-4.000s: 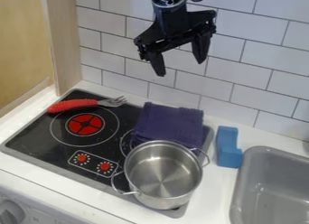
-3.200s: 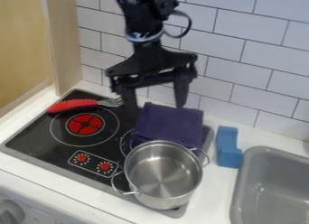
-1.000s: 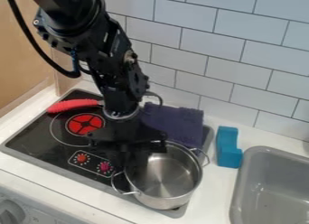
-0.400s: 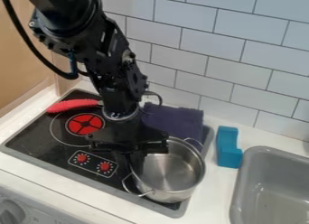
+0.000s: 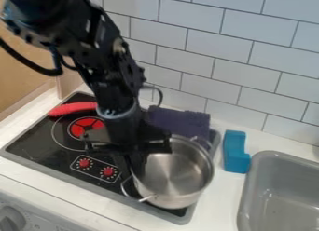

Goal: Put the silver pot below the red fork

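White tiles [image 5: 211,48] run behind a white counter [image 5: 225,207], and a pale wooden panel [image 5: 25,81] stands at the view's left. A black stove [image 5: 37,144] is set into the counter, under and around the place where the jaws hang. The arm [image 5: 106,71] comes in from the upper left and slants down, so that the gripper [image 5: 135,172] points down at the left side of the pot [image 5: 177,174]. Black against dark metal, the jaws are hard to read, but they look drawn narrow, with the pot's left wall pinched between them.

The pot lies mostly to the right of the jaws, over the right part of the stove. One wire handle [image 5: 129,190] curves out just below them.

Up and left of the jaws, the fork [image 5: 73,108] lies by the stove's back edge, its red grip in sight and its other end hidden behind the arm. Between fork and jaws glows a red burner [image 5: 83,126]. A purple cloth [image 5: 189,120] lies up and right of the jaws. Farther right come a blue block [image 5: 235,153] and the grey sink [image 5: 283,161].
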Tool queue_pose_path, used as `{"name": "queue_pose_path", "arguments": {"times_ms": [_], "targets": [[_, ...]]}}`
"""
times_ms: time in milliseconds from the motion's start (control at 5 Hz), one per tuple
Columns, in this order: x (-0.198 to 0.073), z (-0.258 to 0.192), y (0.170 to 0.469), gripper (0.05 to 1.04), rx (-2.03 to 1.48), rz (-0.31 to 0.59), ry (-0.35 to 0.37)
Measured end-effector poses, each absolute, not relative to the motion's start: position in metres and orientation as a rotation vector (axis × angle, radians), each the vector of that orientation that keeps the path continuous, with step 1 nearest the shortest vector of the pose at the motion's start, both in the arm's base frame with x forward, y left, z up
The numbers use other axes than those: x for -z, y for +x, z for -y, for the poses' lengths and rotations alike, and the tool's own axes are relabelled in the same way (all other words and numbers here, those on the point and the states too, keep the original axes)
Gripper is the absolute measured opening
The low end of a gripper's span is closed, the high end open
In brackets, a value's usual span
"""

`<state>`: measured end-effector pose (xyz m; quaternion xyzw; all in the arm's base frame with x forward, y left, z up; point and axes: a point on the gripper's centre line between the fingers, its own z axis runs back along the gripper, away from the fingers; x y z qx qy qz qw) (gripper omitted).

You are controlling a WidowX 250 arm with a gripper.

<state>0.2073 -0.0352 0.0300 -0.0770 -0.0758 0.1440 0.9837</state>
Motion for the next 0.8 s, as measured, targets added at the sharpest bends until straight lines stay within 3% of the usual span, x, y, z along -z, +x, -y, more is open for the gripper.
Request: {"name": "queue_pose_path", "arguments": {"times_ms": [400, 800], "targets": [[-0.064, -0.007, 0.204, 0.055, -0.47, 0.262, -0.166], [-0.059, -0.064, 0.195, 0.055, -0.73, 0.277, -0.162]]}}
